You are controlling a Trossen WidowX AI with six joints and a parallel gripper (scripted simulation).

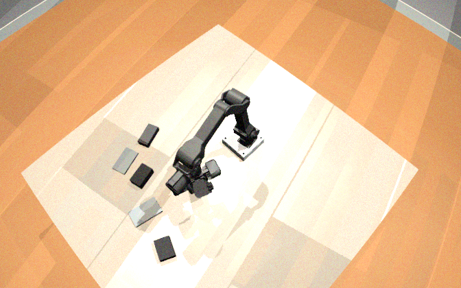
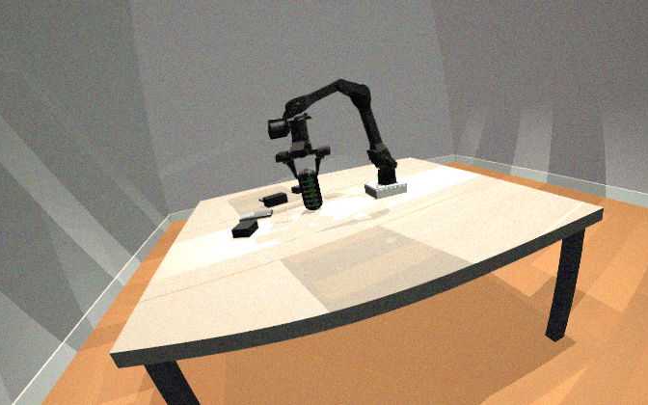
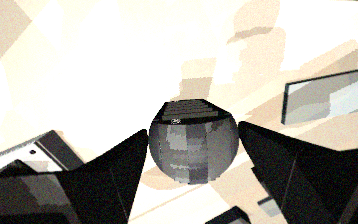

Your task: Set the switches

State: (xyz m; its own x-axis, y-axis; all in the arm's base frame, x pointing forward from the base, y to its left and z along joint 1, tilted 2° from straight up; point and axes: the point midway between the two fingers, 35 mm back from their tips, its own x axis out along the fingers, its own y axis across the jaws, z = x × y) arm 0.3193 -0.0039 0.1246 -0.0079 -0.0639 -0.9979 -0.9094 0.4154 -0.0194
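Dark grey controller unit (image 2: pixel 310 190) (image 3: pixel 194 150), one, upright — claw (image 1: pixel 204 178) (image 2: pixel 308 174) (image 3: pixel 192 130) clamped on it — three dark blocks (image 1: pixel 164 248) (image 2: pixel 245 229) (image 3: pixel 232 216), two plates (image 1: pixel 145 211) (image 2: pixel 256 215) (image 3: pixel 325 95).

Beside the hanging controller (image 2: pixel 310 190) (image 3: pixel 194 150), dark blocks and pale plates crowd one side; the base plate (image 1: pixel 243 154) (image 2: pixel 386 190) (image 3: pixel 62 149) blocks another.

Our arm (image 1: pixel 208 127) (image 2: pixel 326 90) is matte black, with chunky rounded joint housings and slim, straight links. Our gripper (image 2: pixel 306 174) (image 3: pixel 192 130) has black tapering fingers. Our base plate (image 1: pixel 243 156) (image 2: pixel 397 190) is pale silver-grey, squarish, with small dark screw holes near its corners.
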